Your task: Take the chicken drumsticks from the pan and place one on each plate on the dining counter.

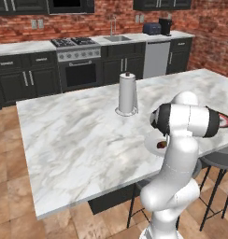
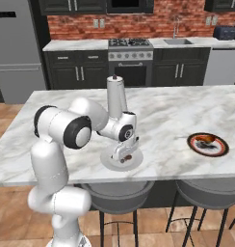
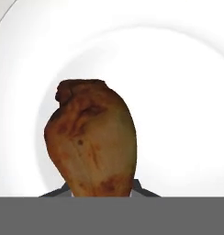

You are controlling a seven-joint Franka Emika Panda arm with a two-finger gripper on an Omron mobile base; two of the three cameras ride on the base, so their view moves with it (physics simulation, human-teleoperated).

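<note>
My gripper [image 2: 124, 155] is shut on a chicken drumstick [image 3: 92, 140], orange-brown and glazed, held just over a pale round plate [image 2: 110, 164] near the dining counter's [image 2: 172, 116] front edge. In the hand view the plate [image 3: 178, 92] lies white behind the meat, with my gripper [image 3: 102, 193] at its lower end. The left base view has that plate [image 1: 152, 141] and drumstick [image 1: 161, 145] peeking past my arm. A second plate [image 2: 220, 150] with a reddish-brown rim lies to the right, a drumstick [image 2: 204, 142] on it. The pan is out of view.
A white paper-towel roll on a stand [image 1: 127, 94] rises mid-counter behind the pale plate. Dark bar stools [image 2: 206, 193] stand under the counter's front edge. The stove [image 1: 77, 44] and sink [image 1: 117, 38] line the brick back wall.
</note>
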